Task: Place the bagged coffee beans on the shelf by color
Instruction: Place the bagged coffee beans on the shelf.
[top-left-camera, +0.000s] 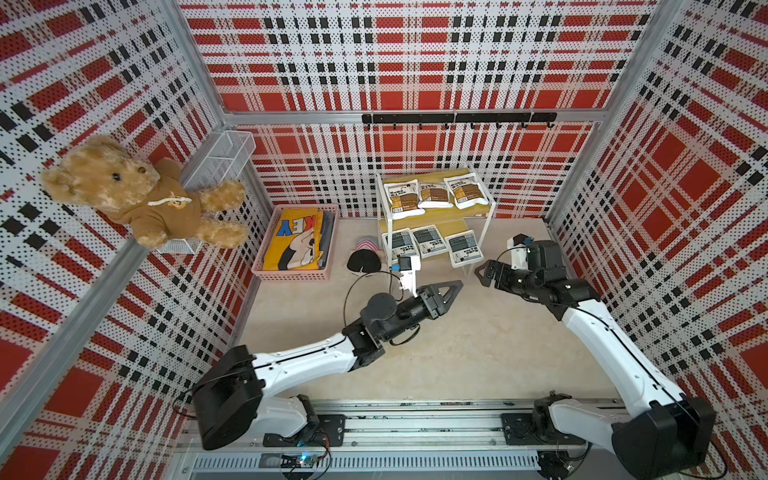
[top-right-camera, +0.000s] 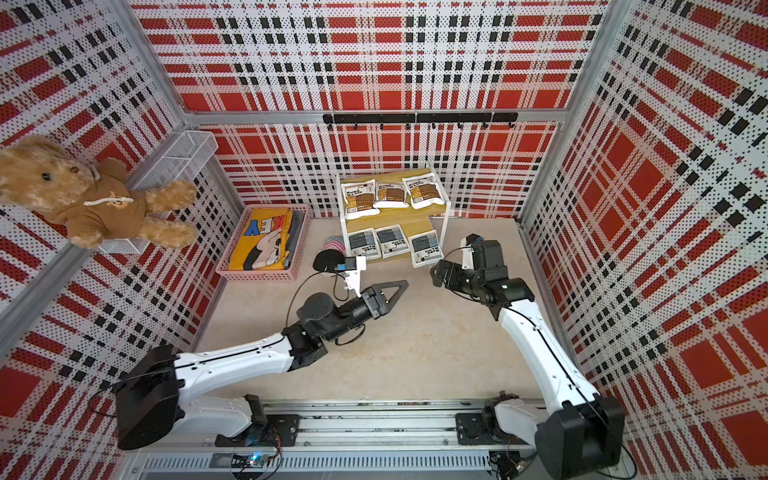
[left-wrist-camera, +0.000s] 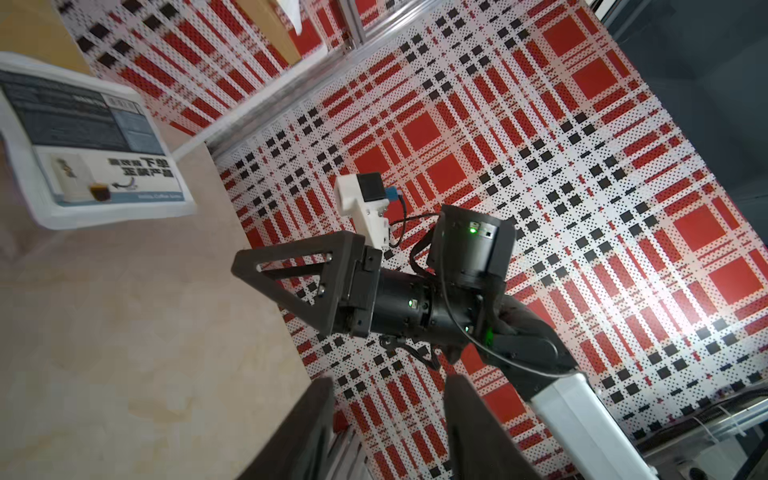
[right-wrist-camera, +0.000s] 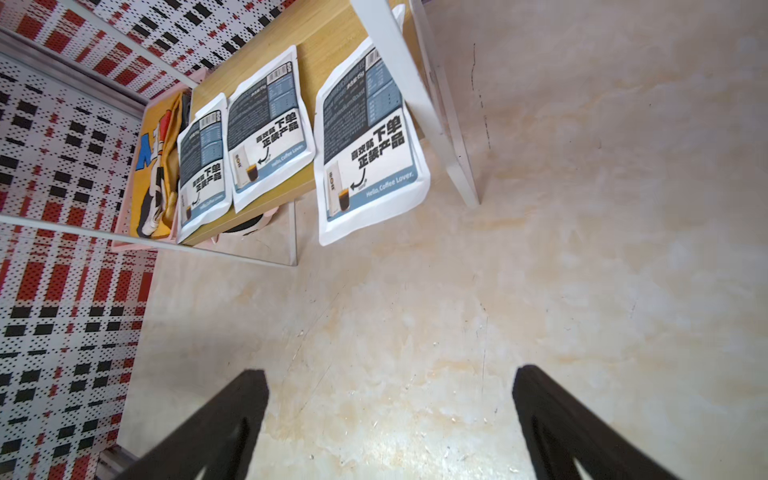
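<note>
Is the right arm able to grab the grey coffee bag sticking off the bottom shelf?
Probably yes. The grey bag overhangs the lower shelf board, the right end effector sits open just in front, and nothing lies between them.

Both arms are built alike. The left arm (top-left-camera: 303, 361) and the right arm (top-left-camera: 611, 345) have smooth white link shells, round black joints and a big black box housing at the base. A thin black cable (top-left-camera: 347, 297) loops beside the left wrist. The left end effector (top-left-camera: 451, 289) and the right end effector (top-left-camera: 484, 274) carry black triangular fingers (left-wrist-camera: 320, 303) with a triangular cut-out and small screws. A white camera mount (top-left-camera: 409, 272) with a blue plug sits at 10 o'clock of the left end effector. Small green lights (left-wrist-camera: 472, 228) glow on the right arm's black wrist.
</note>
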